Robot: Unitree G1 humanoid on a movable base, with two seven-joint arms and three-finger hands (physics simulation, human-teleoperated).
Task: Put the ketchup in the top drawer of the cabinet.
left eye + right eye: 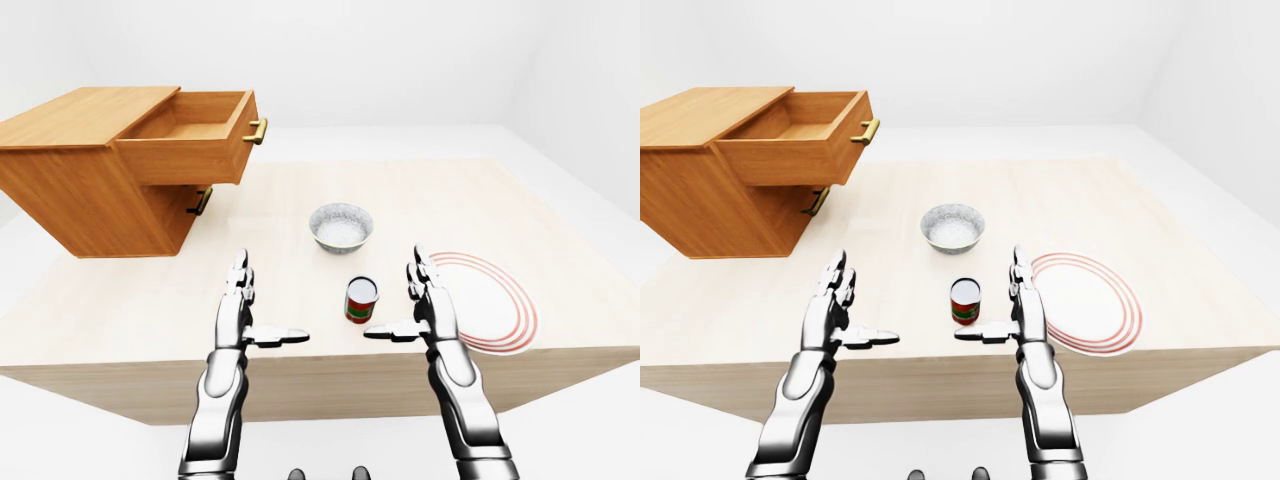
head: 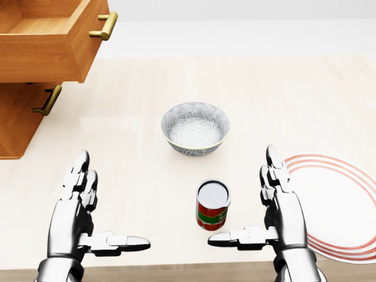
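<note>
The ketchup (image 2: 212, 205), a small red-and-green can with a white top, stands upright on the wooden table (image 1: 450, 200) near the bottom of the head view. My left hand (image 2: 111, 202) is open to its left, well apart from it. My right hand (image 2: 244, 197) is open just to its right, thumb pointing at the can's base without touching. At the top left stands the wooden cabinet (image 1: 90, 190). Its top drawer (image 1: 190, 135) is pulled out and looks empty, with a brass handle (image 1: 256, 131). The lower drawer is closed.
A patterned grey bowl (image 2: 194, 144) sits just above the can in the head view. A white plate with red rings (image 2: 338, 200) lies to the right of my right hand. The table edge runs just below both hands.
</note>
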